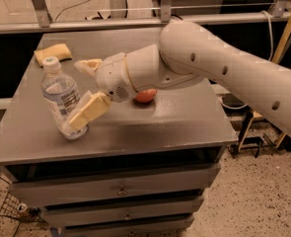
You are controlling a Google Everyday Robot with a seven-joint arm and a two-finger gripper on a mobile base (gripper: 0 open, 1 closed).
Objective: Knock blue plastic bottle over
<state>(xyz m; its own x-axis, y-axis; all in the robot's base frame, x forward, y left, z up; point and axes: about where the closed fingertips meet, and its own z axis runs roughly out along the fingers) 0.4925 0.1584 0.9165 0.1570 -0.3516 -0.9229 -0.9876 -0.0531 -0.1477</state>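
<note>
Grey cabinet top (pixel 174 125) holds the standing blue plastic bottle (pixel 56 90), one finger of the wide-spread gripper (pixel 77 94) against it.

Clear plastic bottle (pixel 57 89); matt tan tool (pixel 79 96) at its base; dull metal table (pixel 179 120).

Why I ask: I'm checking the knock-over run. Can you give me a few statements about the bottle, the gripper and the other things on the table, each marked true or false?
1. The blue plastic bottle lies flat on the table. False: it stands on its base, cap up.
2. The gripper is at the bottle with its jaws spread, one across the bottle's lower part. True.
3. The red apple sits left of the bottle. False: it is to the right, partly hidden behind the arm.
4. A yellow sponge lies near the table's back left corner. True.
</note>
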